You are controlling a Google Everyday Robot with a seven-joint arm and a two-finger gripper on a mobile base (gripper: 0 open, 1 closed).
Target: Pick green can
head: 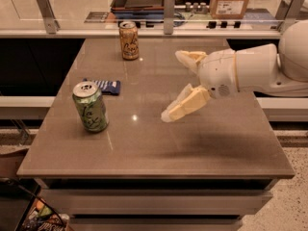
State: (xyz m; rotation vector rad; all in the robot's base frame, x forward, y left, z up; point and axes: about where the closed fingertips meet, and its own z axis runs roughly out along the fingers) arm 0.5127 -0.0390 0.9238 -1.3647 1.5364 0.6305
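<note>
The green can (90,107) stands upright near the left front of the brown table (159,143), with a silver top and dark cursive lettering. My gripper (176,85) hangs above the middle of the table, to the right of the can and well apart from it. Its two pale fingers are spread wide, one (189,57) farther back and one (185,103) nearer, with nothing between them. The white arm (255,69) comes in from the right.
An orange-tan can (129,41) stands upright at the back of the table. A small dark blue packet (105,86) lies flat just behind the green can. A glass-panelled rail (168,13) and a counter with boxes run behind the table.
</note>
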